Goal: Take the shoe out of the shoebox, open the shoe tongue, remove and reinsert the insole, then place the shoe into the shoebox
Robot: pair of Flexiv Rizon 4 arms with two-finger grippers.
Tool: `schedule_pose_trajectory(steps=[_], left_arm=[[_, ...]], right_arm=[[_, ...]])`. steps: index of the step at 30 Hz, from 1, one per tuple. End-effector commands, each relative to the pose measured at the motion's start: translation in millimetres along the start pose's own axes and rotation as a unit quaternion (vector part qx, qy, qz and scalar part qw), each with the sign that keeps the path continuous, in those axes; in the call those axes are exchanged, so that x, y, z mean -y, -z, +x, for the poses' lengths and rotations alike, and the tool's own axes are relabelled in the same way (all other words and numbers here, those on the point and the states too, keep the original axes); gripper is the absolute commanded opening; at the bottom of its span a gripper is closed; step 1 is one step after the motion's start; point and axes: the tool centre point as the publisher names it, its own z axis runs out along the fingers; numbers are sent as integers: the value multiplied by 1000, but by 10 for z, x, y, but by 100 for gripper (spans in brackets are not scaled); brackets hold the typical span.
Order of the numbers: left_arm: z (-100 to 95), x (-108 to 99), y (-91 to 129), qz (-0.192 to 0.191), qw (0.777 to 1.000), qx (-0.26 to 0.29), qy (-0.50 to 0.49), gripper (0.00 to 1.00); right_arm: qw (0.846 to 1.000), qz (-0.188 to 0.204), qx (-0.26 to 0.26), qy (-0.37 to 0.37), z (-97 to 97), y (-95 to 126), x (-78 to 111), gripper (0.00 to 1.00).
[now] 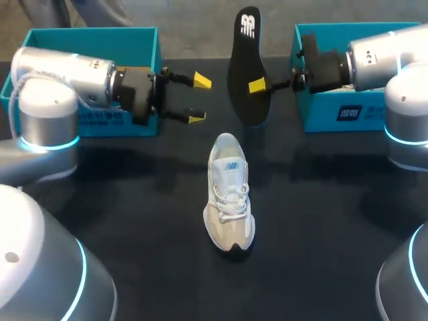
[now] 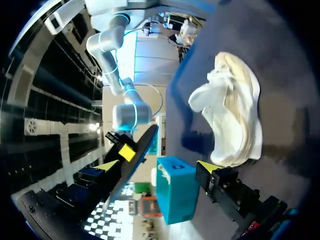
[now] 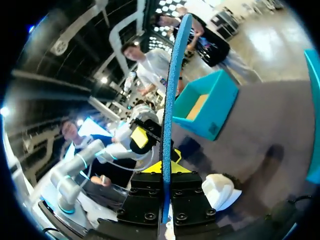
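Sneaker [image 1: 229, 194] mid-table, toe near. Right gripper [image 1: 257, 85] pinches upright insole [image 1: 249, 40] beyond it; left gripper [image 1: 199, 100] spread, left of insole.

The white and beige sneaker [image 1: 229, 194] is soft cloth mesh with smoother, suede-like panels. The thin black insole [image 1: 242, 60] looks to me like matt foam. The teal shoebox [image 1: 134, 43] is matt cardboard, the dark counter [image 1: 134, 221] smooth.

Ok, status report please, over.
Right gripper shut on insole, in the air. Left gripper open, empty. Shoe upright on table. Nothing between insole and shoe.
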Motion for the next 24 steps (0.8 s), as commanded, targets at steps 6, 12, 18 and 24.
schedule_pose_trajectory(steps=[6, 12, 18, 24], left_arm=[[-30, 101, 129, 79, 981, -88, 151, 100], [-1, 181, 177, 116, 952, -125, 255, 100], [88, 206, 190, 109, 931, -151, 315, 100], [228, 239, 156, 91, 915, -171, 355, 100]], right_arm=[[995, -6, -11, 99, 65, -78, -8, 0], [991, -11, -18, 134, 106, -96, 25, 0], [985, -17, -35, 169, 141, -142, 63, 0], [976, -13, -70, 204, 159, -232, 99, 0]])
